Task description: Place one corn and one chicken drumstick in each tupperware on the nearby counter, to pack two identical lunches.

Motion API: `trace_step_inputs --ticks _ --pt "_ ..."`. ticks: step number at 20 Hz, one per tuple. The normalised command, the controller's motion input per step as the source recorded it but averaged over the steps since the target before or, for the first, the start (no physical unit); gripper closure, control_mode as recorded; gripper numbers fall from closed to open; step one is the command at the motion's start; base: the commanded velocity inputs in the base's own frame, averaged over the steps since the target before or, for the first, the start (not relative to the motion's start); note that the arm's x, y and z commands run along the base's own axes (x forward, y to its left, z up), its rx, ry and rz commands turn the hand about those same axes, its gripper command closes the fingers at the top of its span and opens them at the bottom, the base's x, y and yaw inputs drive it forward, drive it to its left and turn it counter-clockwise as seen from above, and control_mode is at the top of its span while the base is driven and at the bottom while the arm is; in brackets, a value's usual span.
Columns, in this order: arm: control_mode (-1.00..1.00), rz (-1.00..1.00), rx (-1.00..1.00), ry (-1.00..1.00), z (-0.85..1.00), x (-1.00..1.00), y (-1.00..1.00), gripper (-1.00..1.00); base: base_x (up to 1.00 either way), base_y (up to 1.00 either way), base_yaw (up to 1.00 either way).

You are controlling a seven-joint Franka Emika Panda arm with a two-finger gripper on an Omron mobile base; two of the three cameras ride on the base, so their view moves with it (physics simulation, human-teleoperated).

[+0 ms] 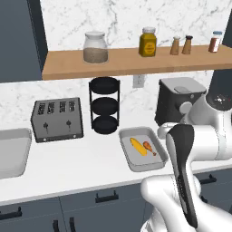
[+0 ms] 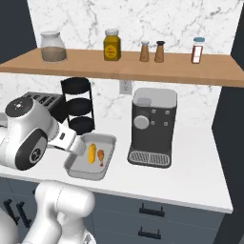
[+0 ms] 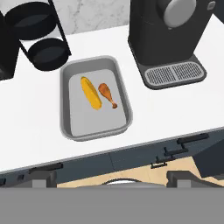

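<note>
One light-grey tupperware point(image 1: 131, 161) point(image 2: 74, 167) point(image 3: 68, 105) lies on the white counter point(image 1: 90, 163) between the black rack and the coffee machine. Inside it a bare yellow-orange corn point(image 1: 137, 146) point(image 2: 91, 151) point(image 3: 91, 92) lies beside an orange-brown chicken drumstick point(image 1: 149, 147) point(image 2: 100, 156) point(image 3: 107, 94). A second, alike light-grey tupperware point(image 1: 13, 154) sits at the far left, cut off by the picture's edge; what shows of its inside is bare. My gripper point(image 3: 114, 177) hangs above the counter's front edge, back from the filled tupperware, open, with nothing between its widely spread fingertips point(image 3: 43, 177).
A grey toaster point(image 1: 56, 118) and a black three-tier rack point(image 1: 104, 105) point(image 3: 41, 35) stand at the back. A dark coffee machine point(image 2: 152, 126) point(image 3: 170, 39) is right of the filled tupperware. A wooden shelf point(image 1: 136, 61) with jars overhangs the counter.
</note>
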Motion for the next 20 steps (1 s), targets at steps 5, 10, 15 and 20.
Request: trace_step_inputs --ticks 5,10,15,20 --pt "1.00 0.00 0.00 0.00 0.00 0.00 0.00 -1.00 -0.10 -1.00 -0.01" --pt "1.00 0.00 0.00 0.00 0.00 0.00 0.00 -1.00 -0.90 -0.81 0.00" --pt "1.00 0.00 0.00 0.00 0.00 0.00 0.00 -1.00 -1.00 -0.36 0.00" --pt "1.00 0.00 0.00 0.00 0.00 0.00 0.00 -1.00 -0.32 -0.76 0.00"
